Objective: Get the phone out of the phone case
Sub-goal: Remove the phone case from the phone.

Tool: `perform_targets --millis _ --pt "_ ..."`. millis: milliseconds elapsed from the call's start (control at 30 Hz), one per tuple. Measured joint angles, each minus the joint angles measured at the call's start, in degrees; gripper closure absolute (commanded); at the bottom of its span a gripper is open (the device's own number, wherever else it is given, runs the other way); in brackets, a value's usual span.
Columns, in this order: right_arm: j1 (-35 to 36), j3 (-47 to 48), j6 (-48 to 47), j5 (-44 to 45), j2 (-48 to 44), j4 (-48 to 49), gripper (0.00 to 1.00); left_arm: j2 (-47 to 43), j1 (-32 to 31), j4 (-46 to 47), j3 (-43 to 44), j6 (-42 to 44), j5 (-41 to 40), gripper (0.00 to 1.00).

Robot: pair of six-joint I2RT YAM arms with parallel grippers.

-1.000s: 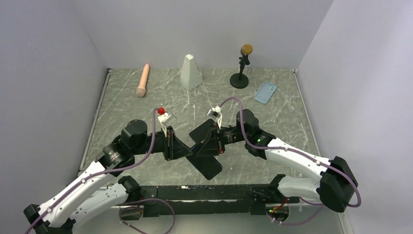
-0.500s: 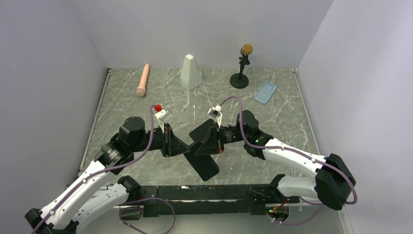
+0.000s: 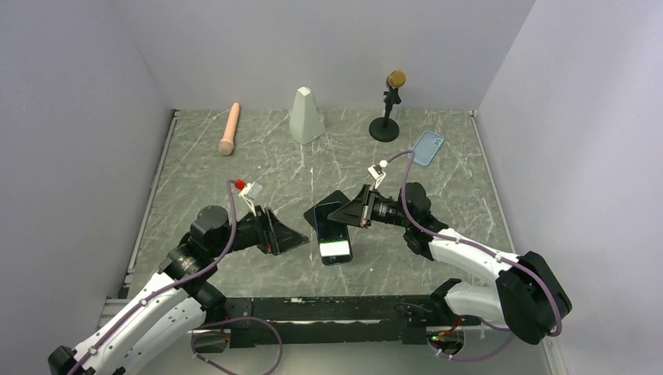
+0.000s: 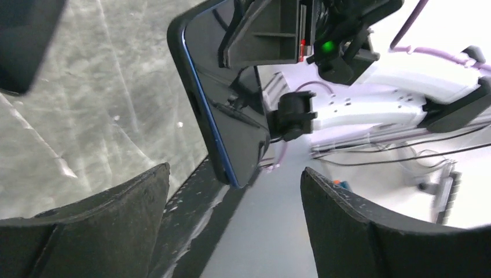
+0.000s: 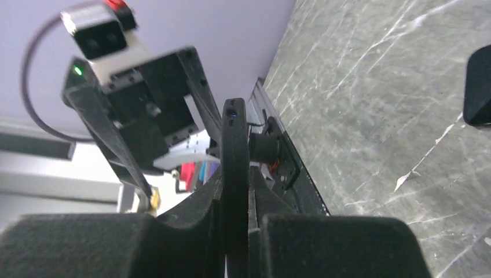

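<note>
The black phone (image 3: 332, 233), its screen lit at the lower end, is held above the table near the middle. My right gripper (image 3: 345, 215) is shut on its upper part. In the right wrist view the phone (image 5: 234, 168) stands edge-on between the pads of the right gripper (image 5: 234, 204). My left gripper (image 3: 298, 240) is open just left of the phone and does not touch it. In the left wrist view the phone (image 4: 226, 116) hangs beyond the spread jaws of the left gripper (image 4: 234, 194). The light-blue phone case (image 3: 427, 148) lies empty on the table at the back right.
A second black phone (image 3: 323, 203) lies flat on the table behind the held one. At the back stand a pink handle-shaped object (image 3: 228, 129), a white tapered block (image 3: 306, 115) and a small microphone on a stand (image 3: 388, 105). Grey walls close in three sides.
My left gripper opened and let go of the phone. The right gripper kept the phone, moved toward the back and turned its lit screen upward.
</note>
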Motion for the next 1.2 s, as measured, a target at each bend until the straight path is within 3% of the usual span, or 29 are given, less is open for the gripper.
perform_targets --millis 200,333,533,1200 --pt "-0.2 -4.1 7.3 7.5 0.0 6.1 1.0 0.5 -0.8 21.2 -15.6 -18.4 1.6 0.21" --pt "-0.2 -6.3 9.9 11.5 -0.5 9.1 1.0 1.9 -4.2 28.2 -18.6 -24.9 1.1 0.24" --pt "-0.3 -6.8 10.6 14.1 -1.7 10.3 1.0 3.8 -8.1 38.5 -18.8 -29.7 -0.8 0.28" --pt "-0.8 -8.9 11.5 15.0 -2.0 16.1 1.0 12.3 -11.5 51.5 -20.7 -35.3 -4.1 0.3"
